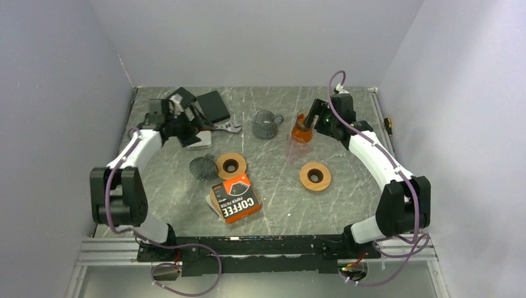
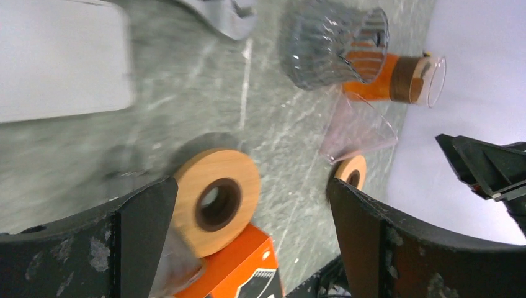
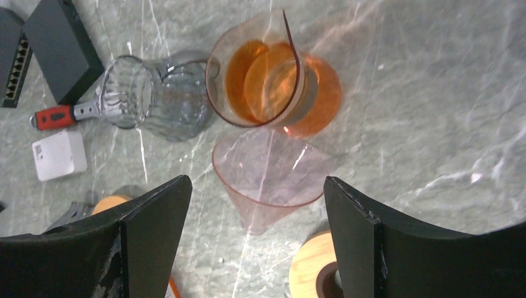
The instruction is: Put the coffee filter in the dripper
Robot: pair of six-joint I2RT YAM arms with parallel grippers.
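Judging from how things lie, the task has hardly begun: no paper filter sits in any dripper. The orange cardboard box of paper coffee filters (image 1: 236,198) lies flat on the grey marble tabletop (image 1: 273,211), near the front and left of centre. A pale edge peeks from under its left side, but whether that is a loose filter cannot be told.

The clear pink plastic cone dripper (image 3: 273,180) lies tipped on its side, its mouth toward the orange glass carafe (image 3: 310,93) and just beside it. The cone is see-through and looks empty. The carafe shows only its own tinted glass inside, with no paper in it. Next to it, the grey ribbed glass jug (image 1: 264,125) also appears empty. A see-through grey ribbed cone (image 1: 201,167) rests farther left, touching or nearly touching a flat wooden ring (image 1: 231,165). A second wooden ring (image 1: 315,176) lies apart on the right.

The right gripper (image 3: 254,186) hangs by the orange carafe with its jaws spread wide and nothing between them. The left gripper (image 2: 248,186) is likewise released and empty, well away from the box.

What is left, it seems, is nearly everything: righting a dripper, fetching a filter and seating it inside.
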